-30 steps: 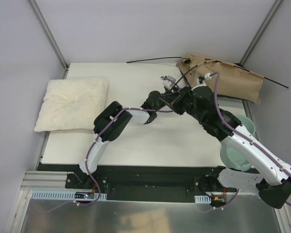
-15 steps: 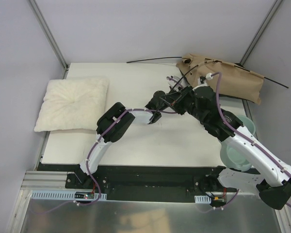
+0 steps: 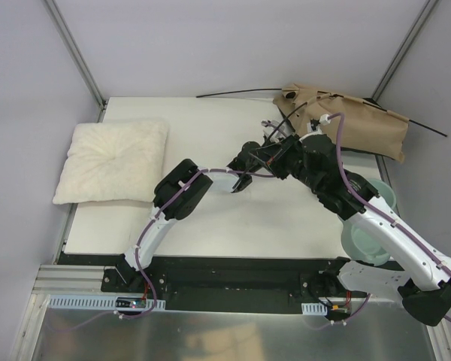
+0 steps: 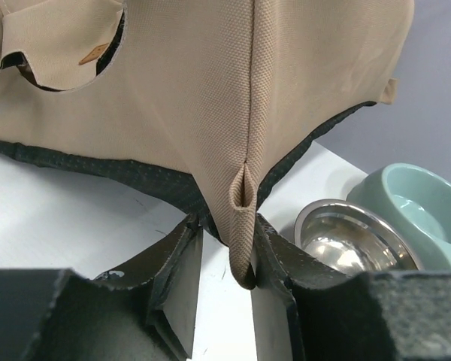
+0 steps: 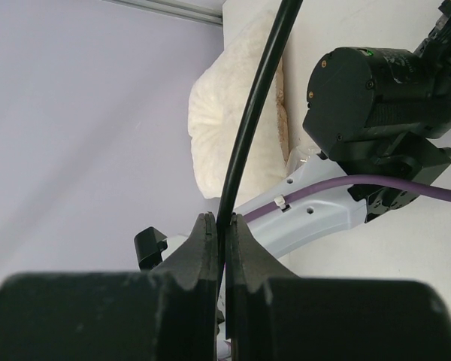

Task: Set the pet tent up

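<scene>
The tent (image 4: 286, 90) looks light and floppy, best taken by the corner tab (image 4: 240, 218) that the left gripper (image 4: 227, 278) straddles with narrow jaws, not yet pinching, while the right gripper (image 5: 224, 248) pinches its springy pole (image 5: 252, 120).

The left pincer (image 4: 224, 259) has slid toward two o'clock and narrowed around the pet tent (image 4: 301, 83) at its corner loop (image 4: 242, 214).

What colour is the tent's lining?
Black lining under tan fabric; left wrist view shows it best.
</scene>
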Robot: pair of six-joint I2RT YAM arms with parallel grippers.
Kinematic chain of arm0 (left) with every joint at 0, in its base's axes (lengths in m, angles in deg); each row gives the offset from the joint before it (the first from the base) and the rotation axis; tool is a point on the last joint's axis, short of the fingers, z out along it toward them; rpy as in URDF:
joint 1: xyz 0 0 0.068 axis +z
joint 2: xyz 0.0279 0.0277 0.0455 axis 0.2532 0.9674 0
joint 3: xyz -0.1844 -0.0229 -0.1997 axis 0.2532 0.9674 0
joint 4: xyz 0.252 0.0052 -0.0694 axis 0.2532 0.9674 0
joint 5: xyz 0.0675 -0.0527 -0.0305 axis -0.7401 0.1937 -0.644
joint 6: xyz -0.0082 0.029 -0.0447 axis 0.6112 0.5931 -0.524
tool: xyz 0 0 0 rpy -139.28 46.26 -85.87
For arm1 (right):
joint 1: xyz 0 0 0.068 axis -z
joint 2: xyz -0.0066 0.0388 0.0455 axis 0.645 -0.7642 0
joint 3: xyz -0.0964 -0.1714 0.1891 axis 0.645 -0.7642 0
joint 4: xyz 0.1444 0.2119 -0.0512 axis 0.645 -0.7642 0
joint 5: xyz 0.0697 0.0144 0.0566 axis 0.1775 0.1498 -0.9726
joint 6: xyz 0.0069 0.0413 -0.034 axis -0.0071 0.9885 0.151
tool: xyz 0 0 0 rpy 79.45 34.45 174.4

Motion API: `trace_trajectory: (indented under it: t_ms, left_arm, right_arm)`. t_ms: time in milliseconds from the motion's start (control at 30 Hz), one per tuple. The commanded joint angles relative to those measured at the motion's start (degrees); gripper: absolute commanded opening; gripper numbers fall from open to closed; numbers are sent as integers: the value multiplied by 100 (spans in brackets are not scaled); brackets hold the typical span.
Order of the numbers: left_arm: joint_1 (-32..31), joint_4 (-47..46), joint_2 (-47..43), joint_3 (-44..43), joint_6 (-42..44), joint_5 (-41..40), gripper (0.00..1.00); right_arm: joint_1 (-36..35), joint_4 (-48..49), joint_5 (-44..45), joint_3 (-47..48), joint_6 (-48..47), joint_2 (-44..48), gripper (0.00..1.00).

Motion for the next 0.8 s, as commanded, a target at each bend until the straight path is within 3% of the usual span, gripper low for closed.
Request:
trace_trajectory:
  t_ms: [0,100,200,767]
  left_arm:
    - [-55,-234,-36,-226,140,-161,30]
    - [-55,-304,-81,-217,131,-170,20]
    - [-63,-287,-151,-226,175,-83,0]
    - [-46,-621,-889,942,44,146,0]
  right_arm:
    - [61,253,126,24,-152,180,0]
    - [61,253,143,24,-161,197,0]
    - [70,200,178,15,-178,206,0]
    - [334,-468,1276,103,-889,716,0]
